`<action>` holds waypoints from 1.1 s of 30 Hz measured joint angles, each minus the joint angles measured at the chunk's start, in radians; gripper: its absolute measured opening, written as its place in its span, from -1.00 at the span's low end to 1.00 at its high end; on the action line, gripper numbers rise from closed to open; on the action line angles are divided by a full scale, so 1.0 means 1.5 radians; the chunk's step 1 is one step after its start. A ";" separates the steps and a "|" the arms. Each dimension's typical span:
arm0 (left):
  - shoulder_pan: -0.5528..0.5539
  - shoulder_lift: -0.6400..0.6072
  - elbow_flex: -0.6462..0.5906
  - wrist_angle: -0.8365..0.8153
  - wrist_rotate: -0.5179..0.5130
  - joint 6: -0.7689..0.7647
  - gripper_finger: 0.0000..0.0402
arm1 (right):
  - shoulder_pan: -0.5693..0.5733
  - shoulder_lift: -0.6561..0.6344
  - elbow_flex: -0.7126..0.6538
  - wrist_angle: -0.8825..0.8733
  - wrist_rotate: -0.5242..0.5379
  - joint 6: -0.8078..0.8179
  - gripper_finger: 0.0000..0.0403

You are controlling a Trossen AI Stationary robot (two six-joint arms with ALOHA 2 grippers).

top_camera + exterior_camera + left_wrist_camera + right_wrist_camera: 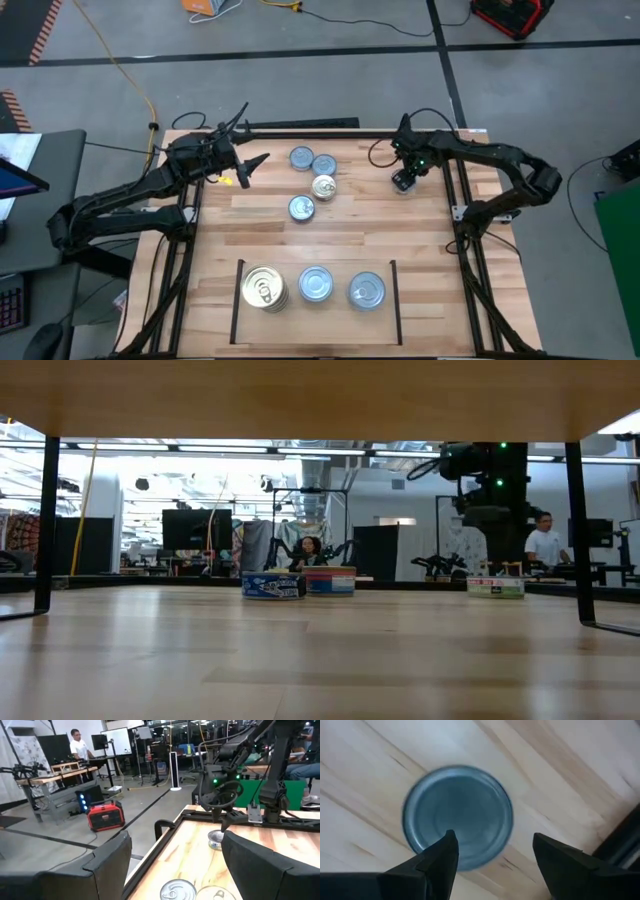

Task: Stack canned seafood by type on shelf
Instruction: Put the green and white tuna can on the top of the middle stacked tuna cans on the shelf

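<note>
progress: partway; three stacks stand on the shelf (236,300), one gold-topped (264,288), two silver-topped (316,284)
left: four loose tins (312,180) mid-table, one tin (457,816) under the right gripper
tin look: flat, round, plain silver top
right gripper (495,852): open, above that tin, nothing held
left gripper (247,170): open, empty, at the far-left table edge

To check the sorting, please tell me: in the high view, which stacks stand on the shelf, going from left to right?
Gold-top stack → silver-top stack → second silver-top stack, all between the shelf's black side lines.
</note>
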 joint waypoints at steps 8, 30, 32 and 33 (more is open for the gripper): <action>0.000 0.000 0.000 0.004 0.000 -0.019 0.47 | 0.054 -0.033 -0.006 -0.019 0.000 0.018 0.40; -0.009 0.000 0.000 0.006 0.001 -0.032 0.47 | 0.144 -0.037 -0.125 0.060 0.057 0.148 0.40; -0.014 0.000 0.000 0.006 0.001 -0.032 0.47 | 0.163 -0.037 -0.126 0.056 0.058 0.150 0.40; -0.016 0.000 0.000 0.007 0.001 -0.029 0.47 | 0.175 -0.036 -0.129 0.053 0.061 0.150 0.40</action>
